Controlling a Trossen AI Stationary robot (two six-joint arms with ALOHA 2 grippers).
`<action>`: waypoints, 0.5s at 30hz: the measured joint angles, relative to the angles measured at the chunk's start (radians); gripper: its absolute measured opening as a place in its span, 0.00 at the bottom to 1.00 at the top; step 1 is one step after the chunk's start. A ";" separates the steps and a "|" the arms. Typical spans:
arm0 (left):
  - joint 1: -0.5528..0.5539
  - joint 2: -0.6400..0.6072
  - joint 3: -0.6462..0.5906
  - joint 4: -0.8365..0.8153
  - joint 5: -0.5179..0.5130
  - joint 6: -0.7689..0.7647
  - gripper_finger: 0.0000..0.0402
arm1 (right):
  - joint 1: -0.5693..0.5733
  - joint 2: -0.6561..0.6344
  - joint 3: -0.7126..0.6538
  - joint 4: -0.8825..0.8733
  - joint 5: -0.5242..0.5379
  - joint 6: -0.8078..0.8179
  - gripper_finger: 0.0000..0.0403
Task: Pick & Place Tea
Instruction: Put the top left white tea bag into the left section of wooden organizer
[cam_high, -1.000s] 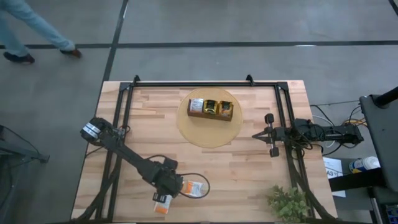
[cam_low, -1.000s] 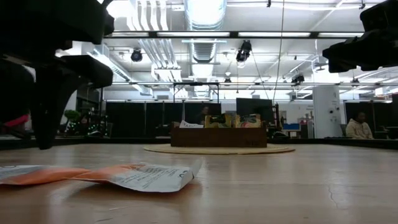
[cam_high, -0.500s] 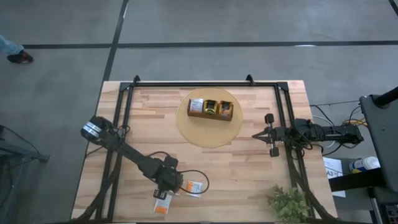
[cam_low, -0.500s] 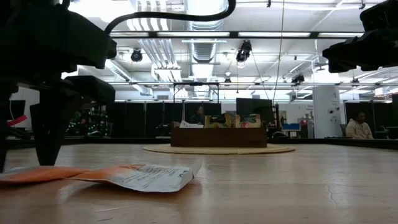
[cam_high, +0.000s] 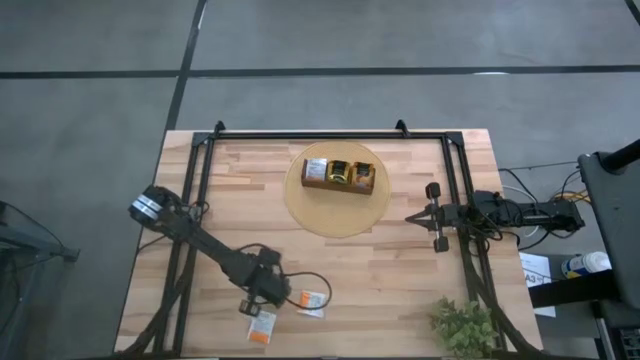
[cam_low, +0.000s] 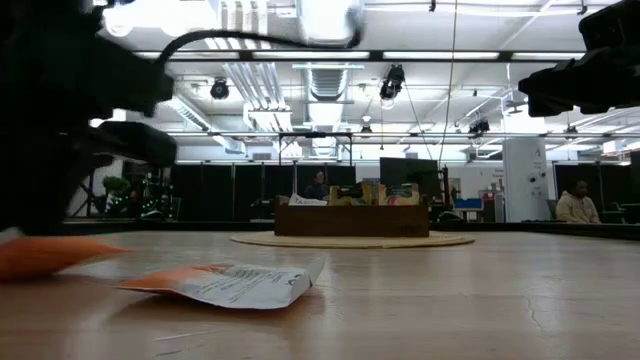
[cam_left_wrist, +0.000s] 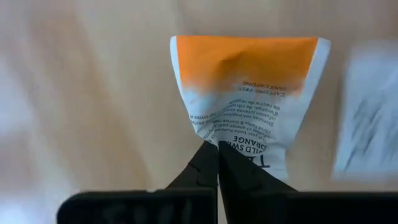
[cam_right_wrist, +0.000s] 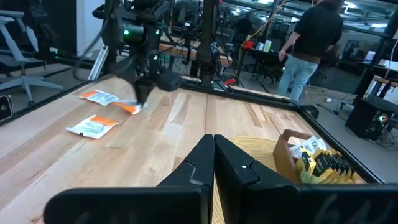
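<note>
The left gripper (cam_left_wrist: 217, 148) pinches a white-and-orange tea packet (cam_left_wrist: 249, 106) at the table's near edge. Another packet (cam_high: 313, 299) lies just beside. The wooden tray (cam_high: 340, 175) already holds several. The right gripper (cam_high: 437, 216) waits shut beside the tray.

white-and-orange tea packet (cam_left_wrist: 249, 93), "ORANGE" printed upside down (finer print unreadable)

Dark jointed arms, looping black cables, tapered black claw (cam_left_wrist: 217, 163) fingers

Lab or workshop hall: exposed ceiling ducts (cam_low: 325, 25), strip lights, office chairs (cam_right_wrist: 25, 46), equipment racks.
</note>
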 joint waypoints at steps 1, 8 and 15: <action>0.002 -0.007 0.009 -0.059 -0.013 0.012 0.00 | 0.000 0.000 0.000 0.000 0.000 0.000 0.02; 0.037 -0.108 0.140 -0.395 -0.186 0.108 0.00 | 0.000 0.000 0.000 0.000 0.000 0.000 0.02; 0.091 -0.165 0.264 -0.619 -0.479 0.343 0.00 | 0.000 0.000 0.000 0.000 0.000 0.000 0.02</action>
